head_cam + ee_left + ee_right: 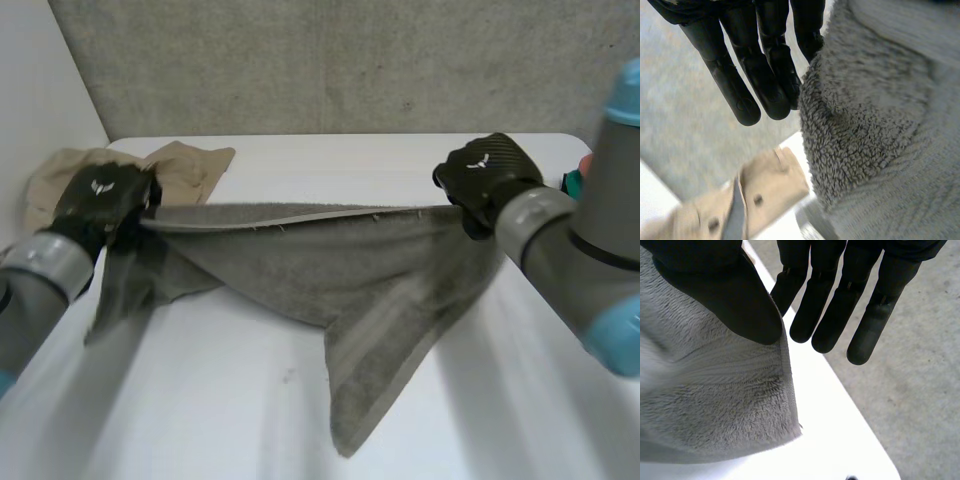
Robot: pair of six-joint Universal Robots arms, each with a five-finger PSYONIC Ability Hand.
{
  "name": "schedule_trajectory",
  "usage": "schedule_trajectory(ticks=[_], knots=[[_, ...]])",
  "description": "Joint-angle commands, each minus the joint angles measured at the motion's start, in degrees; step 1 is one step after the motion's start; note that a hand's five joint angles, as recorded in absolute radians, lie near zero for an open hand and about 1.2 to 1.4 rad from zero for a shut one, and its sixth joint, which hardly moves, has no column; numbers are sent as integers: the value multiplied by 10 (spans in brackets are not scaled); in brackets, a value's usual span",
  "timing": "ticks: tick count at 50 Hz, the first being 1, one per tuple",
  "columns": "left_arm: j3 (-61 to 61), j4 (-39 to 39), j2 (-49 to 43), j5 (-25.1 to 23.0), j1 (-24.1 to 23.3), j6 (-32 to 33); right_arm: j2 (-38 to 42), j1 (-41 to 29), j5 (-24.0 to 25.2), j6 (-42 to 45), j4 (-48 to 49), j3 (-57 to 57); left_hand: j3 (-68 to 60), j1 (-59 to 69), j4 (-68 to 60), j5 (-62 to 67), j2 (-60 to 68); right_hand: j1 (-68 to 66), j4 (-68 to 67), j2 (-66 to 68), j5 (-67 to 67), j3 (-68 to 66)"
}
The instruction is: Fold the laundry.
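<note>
A grey towel (350,270) is stretched between my two hands, its top edge taut and its lower part trailing onto the white table (200,400). My left hand (100,200) holds the towel's left end at the table's left side. In the left wrist view the towel (880,125) bunches against the straight fingers (745,65). My right hand (485,175) holds the right end toward the back right. In the right wrist view its thumb (725,295) presses the towel's hemmed corner (705,405) against the fingers.
A beige buttoned garment (190,165) lies crumpled at the table's back left, just behind my left hand; it also lies below the fingertips (765,190). A small orange and teal thing (578,178) peeks out behind my right arm. The table's far edge (830,430) runs under my right hand.
</note>
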State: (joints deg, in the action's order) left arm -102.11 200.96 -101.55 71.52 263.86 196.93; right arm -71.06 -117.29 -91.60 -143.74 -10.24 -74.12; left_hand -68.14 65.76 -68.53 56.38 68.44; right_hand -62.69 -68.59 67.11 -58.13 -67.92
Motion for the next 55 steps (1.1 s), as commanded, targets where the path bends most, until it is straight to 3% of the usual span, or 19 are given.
schedule_trajectory(ticks=[1,8,14,29,35,40,41,42,43,55], knots=[[321,0,-132,5,-75,32,116,11,-5,-39,107,213,-119,142,-115,136,116,-173,-114,129,-119,-121],[568,38,-180,29,-78,15,113,12,-15,-66,281,331,-119,142,-115,136,116,-173,-114,129,-119,-121],[583,59,-178,40,-77,-6,88,14,-13,-65,292,314,-119,142,-115,136,116,-173,-114,129,-119,-121],[213,50,-100,29,-76,-1,24,44,5,-61,189,11,-119,142,-115,136,116,-173,-114,129,-119,-121],[86,61,-130,28,-71,29,28,63,55,-59,194,-132,-112,136,-108,130,109,-173,-114,129,-119,-121],[36,65,-167,27,-63,85,52,81,75,-58,196,-185,111,-87,115,-93,-114,-173,-114,129,-119,-121],[31,66,-168,28,-60,95,58,85,74,-58,197,-192,187,-163,190,-169,-190,-173,-114,129,-119,-121],[25,66,-169,28,-55,115,59,86,74,-58,198,-195,346,-322,349,-328,-348,-173,-114,129,-119,-121],[24,66,-169,29,-52,123,59,87,74,-58,198,-197,395,-372,399,-378,-398,-173,-114,129,-119,-121],[11,65,-175,31,40,150,52,120,77,-60,194,-205,409,-386,413,-392,-412,-173,-114,129,-119,-121]])
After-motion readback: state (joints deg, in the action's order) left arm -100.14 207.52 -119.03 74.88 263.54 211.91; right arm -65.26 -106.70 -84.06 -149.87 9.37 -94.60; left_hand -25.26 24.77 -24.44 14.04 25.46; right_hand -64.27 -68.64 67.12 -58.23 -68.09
